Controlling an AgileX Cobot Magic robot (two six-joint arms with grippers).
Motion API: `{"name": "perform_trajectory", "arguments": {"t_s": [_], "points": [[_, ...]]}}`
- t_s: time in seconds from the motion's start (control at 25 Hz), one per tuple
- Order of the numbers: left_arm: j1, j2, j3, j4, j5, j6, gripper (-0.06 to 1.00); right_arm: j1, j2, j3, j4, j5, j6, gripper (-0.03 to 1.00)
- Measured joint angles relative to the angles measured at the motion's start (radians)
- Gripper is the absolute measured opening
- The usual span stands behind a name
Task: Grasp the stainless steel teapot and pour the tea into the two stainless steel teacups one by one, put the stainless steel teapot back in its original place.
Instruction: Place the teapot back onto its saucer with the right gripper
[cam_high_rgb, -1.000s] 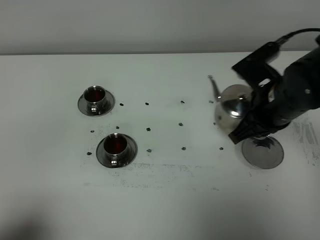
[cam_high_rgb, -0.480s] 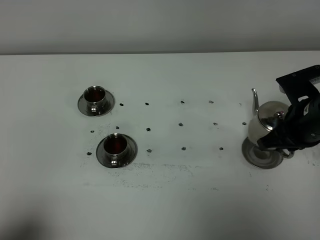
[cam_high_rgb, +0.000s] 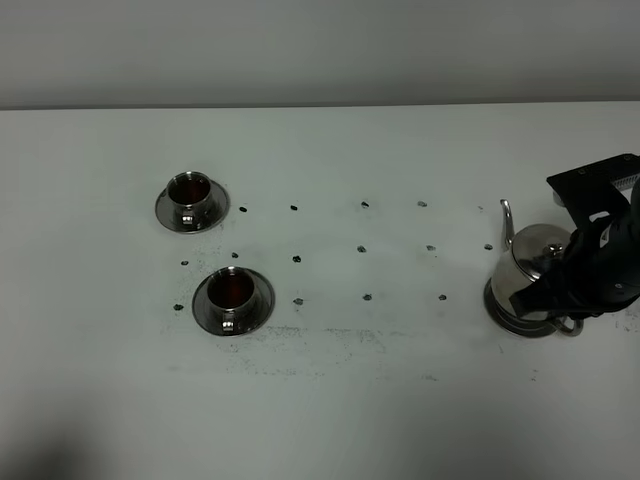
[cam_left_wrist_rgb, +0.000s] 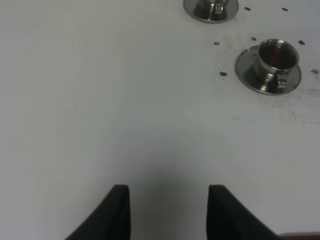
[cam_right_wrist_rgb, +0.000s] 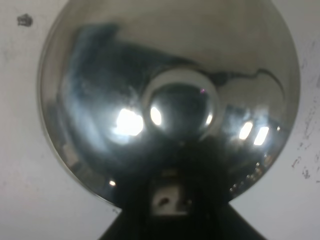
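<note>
While upright over its saucer (cam_high_rgb: 505, 318), teapot (cam_high_rgb: 535, 275) in front of right jaws, grip unclear.

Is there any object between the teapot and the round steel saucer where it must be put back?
Nothing visible stands between them. In the exterior high view the stainless steel teapot already sits over its saucer, with the right gripper at its handle side. Whether the base fully rests cannot be told.
</note>
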Motion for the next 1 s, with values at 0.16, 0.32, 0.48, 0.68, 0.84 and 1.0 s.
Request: {"name": "perform_trajectory", "arguments": {"t_s": [0.16, 0.32, 0.48, 0.68, 0.84, 1.0], "points": [[0.000, 0.000, 0.000, 0.000, 0.000, 0.000, 0.37, 0.000, 0.011, 0.007, 0.000, -0.003, 0.000, 0.22], [0.000, 0.000, 0.000, 0.000, 0.000, 0.000, 0.37, 0.000, 0.039, 0.007, 0.000, -0.023, 0.000, 0.22], [0.000, 0.000, 0.000, 0.000, 0.000, 0.000, 0.37, 0.000, 0.056, 0.007, -0.001, -0.043, 0.000, 0.22], [0.000, 0.000, 0.000, 0.000, 0.000, 0.000, 0.37, 0.000, 0.057, 0.007, -0.004, -0.047, 0.004, 0.22], [0.000, 0.000, 0.000, 0.000, 0.000, 0.000, 0.37, 0.000, 0.057, 0.007, -0.004, -0.047, 0.011, 0.22], [0.000, 0.000, 0.000, 0.000, 0.000, 0.000, 0.37, 0.000, 0.057, 0.007, -0.004, -0.049, 0.013, 0.31]]}}
